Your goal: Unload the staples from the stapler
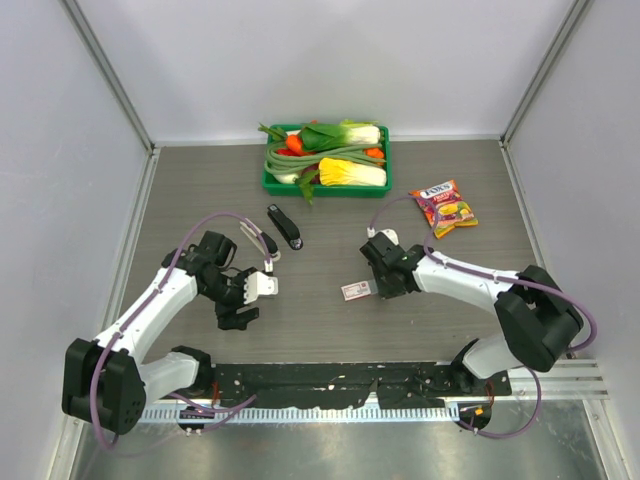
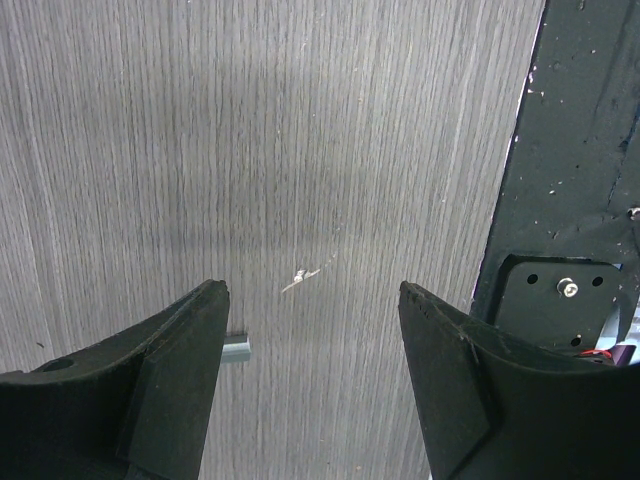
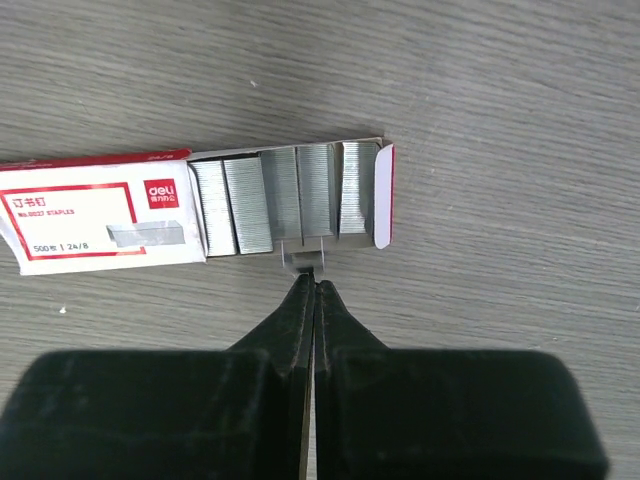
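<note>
A: Nearest us, what are we seeing at the left gripper [image 2: 310, 290]?

B: We are seeing it hanging with fingers [image 2: 170, 380] spread wide over the grey bench [image 2: 150, 150], holding nothing. A tiny bent bit of wire [image 2: 300, 277] is lying on the boards below the gap.

A: And the right gripper [image 3: 313, 283]?

B: We are finding it pressed fully together, its tip touching a short grey strip of staples [image 3: 303, 258]. That strip is sticking out at the near edge of the open pink-and-white box [image 3: 95, 215], which is lying flat with packed silver rows [image 3: 280, 200] inside. The strip is pinched.

A: What are we noting farther back?

B: We are noting a black stapler [image 1: 285, 227] lying mid-bench, a snack packet [image 1: 445, 207] to its right, and, farthest, a green tray [image 1: 275, 187] holding vegetables [image 1: 340, 160].
</note>
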Available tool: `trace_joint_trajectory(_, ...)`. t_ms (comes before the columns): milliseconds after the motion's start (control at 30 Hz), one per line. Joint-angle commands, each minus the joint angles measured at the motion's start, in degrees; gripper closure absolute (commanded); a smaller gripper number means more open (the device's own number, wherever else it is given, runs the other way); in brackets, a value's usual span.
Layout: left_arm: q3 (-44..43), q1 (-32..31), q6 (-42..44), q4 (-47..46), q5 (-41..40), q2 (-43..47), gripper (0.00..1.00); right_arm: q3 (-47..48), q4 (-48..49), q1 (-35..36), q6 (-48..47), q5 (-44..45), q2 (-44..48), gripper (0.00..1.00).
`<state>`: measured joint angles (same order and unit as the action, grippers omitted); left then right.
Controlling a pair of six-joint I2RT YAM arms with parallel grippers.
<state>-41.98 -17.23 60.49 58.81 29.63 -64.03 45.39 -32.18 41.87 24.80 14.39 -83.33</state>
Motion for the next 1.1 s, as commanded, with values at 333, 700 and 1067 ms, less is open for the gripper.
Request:
trace_joint_trajectory(333, -0.2, 0.0, 0.9, 0.6, 1.4, 0.0, 0.28, 3.0, 0.4, -0.2, 0.3, 1.9, 3.1, 0.99)
trace_joint_trajectory(700, 0.1, 0.0, 1.2, 0.9, 1.2, 0.2, 0.28, 4.0, -0.2, -0.2, 0.1, 2.4, 4.5, 0.94)
trace_joint_trajectory(1067, -0.2, 0.0, 1.4, 1.1, 1.2, 0.1, 0.28, 2.4, -2.0, -0.2, 0.4, -0.2, 3.3, 0.99)
